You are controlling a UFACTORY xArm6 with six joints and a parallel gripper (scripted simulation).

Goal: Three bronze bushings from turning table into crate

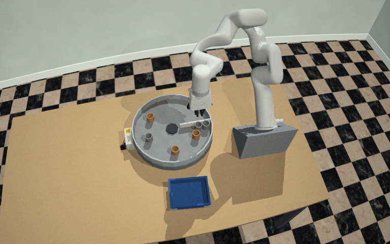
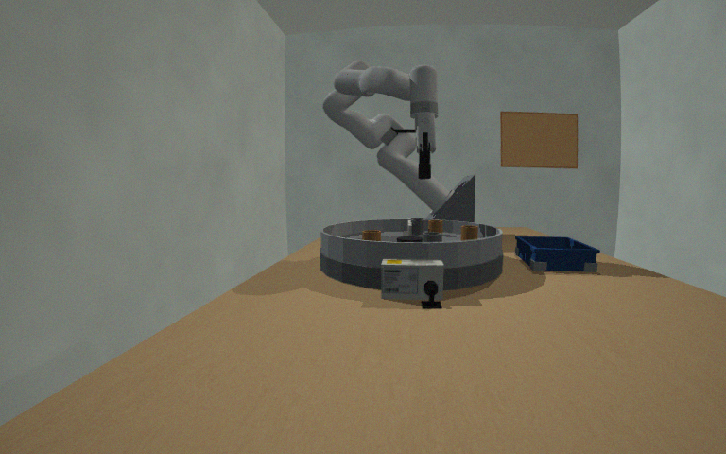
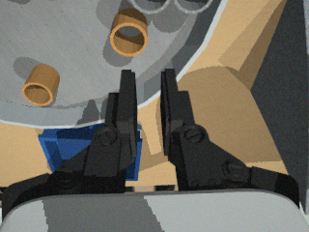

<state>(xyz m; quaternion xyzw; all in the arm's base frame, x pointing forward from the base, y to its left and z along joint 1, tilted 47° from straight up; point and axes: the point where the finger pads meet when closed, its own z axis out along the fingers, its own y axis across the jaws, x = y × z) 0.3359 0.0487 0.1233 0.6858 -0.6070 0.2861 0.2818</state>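
My gripper is open with a narrow gap, empty, high above the turning table near its right side. Three bronze bushings stand on the table: one at back left, one at right, one at front. Two grey bushings stand at the right beside the white bar; a third grey bushing stands at left. The crate is blue and empty.
A white bar reaches from near the dark hub to the turning table's right rim. A raised wall rings the turning table. A white box stands at its left. The arm's grey base block stands to the right.
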